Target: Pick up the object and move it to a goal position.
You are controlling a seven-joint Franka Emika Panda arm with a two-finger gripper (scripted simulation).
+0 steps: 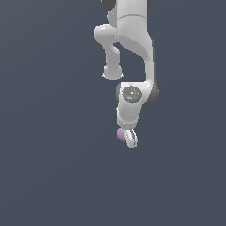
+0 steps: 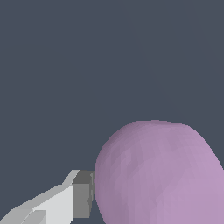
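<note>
A white robot arm reaches down from the top of the exterior view over a plain dark grey surface. Its hand point(image 1: 128, 139) points downward, and a small pale purple ball point(image 1: 120, 134) sits against it on the exterior view's left, partly hidden by a finger.

In the wrist view the ball point(image 2: 157, 175) fills the lower part of the picture, and one finger's grey pad point(image 2: 83, 194) touches its side. The other finger is out of frame, so the ball appears pinched, but the grip cannot be fully confirmed.

The ball looks matte, lumpy and small, so it is probably light and not slippery. Its roundness could let it roll out of a loose pinch; holding across its widest part seems safest.

Only the exterior view shows the arm and the ball's true small size. Only the wrist view shows the pad contact and the ball's uneven surface. No goal marker appears in either.
</note>
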